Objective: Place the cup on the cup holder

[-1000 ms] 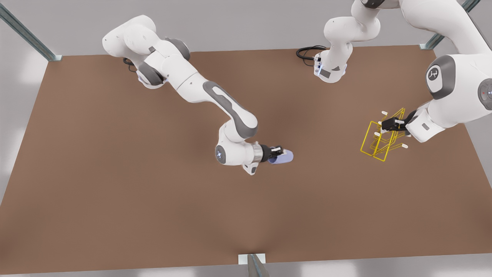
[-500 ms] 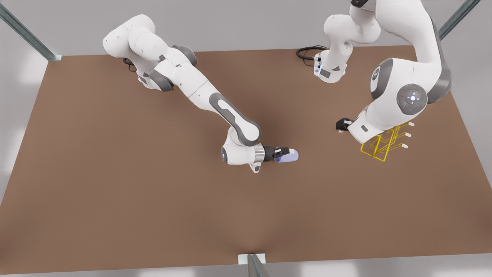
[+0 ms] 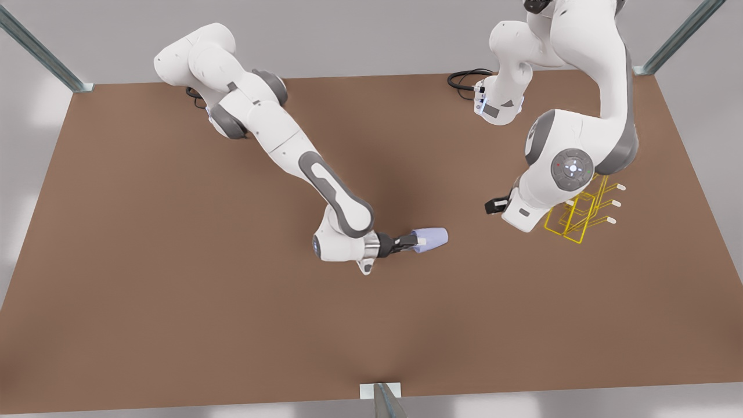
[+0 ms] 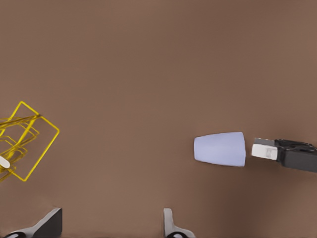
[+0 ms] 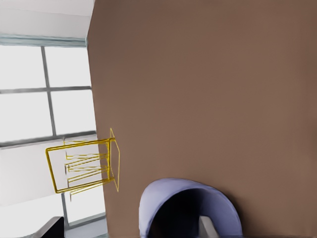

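Observation:
The lavender-blue cup [image 3: 430, 238] lies on its side on the brown table [image 3: 174, 290], wide mouth toward my right gripper [image 3: 408, 241]. That gripper is open, its fingertips right at the cup's mouth. In the right wrist view one white-tipped finger [image 5: 208, 225] shows in front of the cup's [image 5: 183, 187] dark opening. My left gripper [image 3: 493, 205] hangs open and empty just beside the yellow wire cup holder [image 3: 580, 216], on the side toward the front view's left. The left wrist view looks down on the cup [image 4: 220, 148], the right arm's fingertip [image 4: 262, 150] and the cup holder [image 4: 29, 139].
The left arm's large wrist joint [image 3: 572, 168] covers part of the cup holder in the front view. A black cable [image 3: 464, 78] lies at the table's far edge. Metal frame posts [image 3: 380, 397] stand at the table's edges. Bare table lies between cup and cup holder.
The left gripper left the cup holder and moved toward the front view's left. The right arm carried the cup slightly right, then drew back, and more of the cup now shows beyond its fingers.

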Motion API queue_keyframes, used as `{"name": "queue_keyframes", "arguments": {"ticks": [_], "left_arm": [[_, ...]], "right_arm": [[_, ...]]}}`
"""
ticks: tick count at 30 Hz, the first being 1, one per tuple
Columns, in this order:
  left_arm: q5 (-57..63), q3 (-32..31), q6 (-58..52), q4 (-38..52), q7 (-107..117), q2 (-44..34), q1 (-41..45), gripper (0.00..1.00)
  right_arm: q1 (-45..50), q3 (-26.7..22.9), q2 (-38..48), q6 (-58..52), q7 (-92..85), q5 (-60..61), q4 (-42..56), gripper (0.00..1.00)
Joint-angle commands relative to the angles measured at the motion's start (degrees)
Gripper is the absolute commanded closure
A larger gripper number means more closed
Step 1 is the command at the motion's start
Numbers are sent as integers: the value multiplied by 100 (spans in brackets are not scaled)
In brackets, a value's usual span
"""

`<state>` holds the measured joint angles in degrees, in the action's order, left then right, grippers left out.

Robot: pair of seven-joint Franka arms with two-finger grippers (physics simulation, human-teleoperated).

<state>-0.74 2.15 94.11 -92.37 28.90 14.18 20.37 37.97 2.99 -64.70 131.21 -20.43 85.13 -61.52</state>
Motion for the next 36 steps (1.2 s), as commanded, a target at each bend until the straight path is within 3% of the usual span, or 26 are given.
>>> {"name": "queue_keyframes", "arguments": {"ticks": [1, 4, 5, 7, 8, 9, 10, 12, 14, 16, 22, 26, 36], "left_arm": [[-5, -13, 2119, -448, 5599, 41, 213, 0], [-5, -22, 2833, -844, 6778, 164, 301, 0], [-14, -22, 2841, -958, 6997, 191, 301, 0], [-5, -22, 3079, -923, 8735, 629, 301, 0], [-153, -22, 3114, -756, 9456, 780, 310, 0], [-277, -22, 3456, -756, 9977, 789, 310, 0], [-269, -31, 3527, -774, 10705, 868, 363, 0], [-286, -40, 3834, -826, 11436, 885, 363, 0], [-383, -57, 4159, -896, 11735, 894, 363, 0], [-497, -48, 4283, -1090, 12359, 894, 363, 0], [-743, -57, 4274, -1960, 12913, 736, 398, 0], [-1121, -66, 4907, -1951, 13229, 762, 494, 0], [-1139, -66, 5074, -2022, 12430, 920, 820, 0]], "right_arm": [[-194, 0, 98, -491, -462, -22, -167, 0], [-932, 0, 335, -1404, -409, -786, -519, 0], [-1371, -9, 414, -2072, -392, -1629, -519, 0], [-1933, -622, 581, -3889, -392, -3501, -362, 0], [-1951, -1150, 949, -4874, -200, -4405, -264, 0], [-2083, -1318, 1609, -5921, 863, -5514, -159, 0], [-2101, -1301, 2294, -6537, 1725, -6314, -97, 0], [-2136, -1257, 3674, -6714, 1841, -7273, -352, 0], [-2101, -1169, 4413, -6722, 1858, -8231, -326, 0], [-2549, -211, 5072, -6722, 2368, -8952, -545, 0], [-2558, -404, 5099, -6582, 3001, -9005, -976, 0], [-2523, -404, 5099, -6582, 3010, -9005, -967, 0], [-2523, -404, 5099, -6573, 3009, -8970, -959, 0]]}}
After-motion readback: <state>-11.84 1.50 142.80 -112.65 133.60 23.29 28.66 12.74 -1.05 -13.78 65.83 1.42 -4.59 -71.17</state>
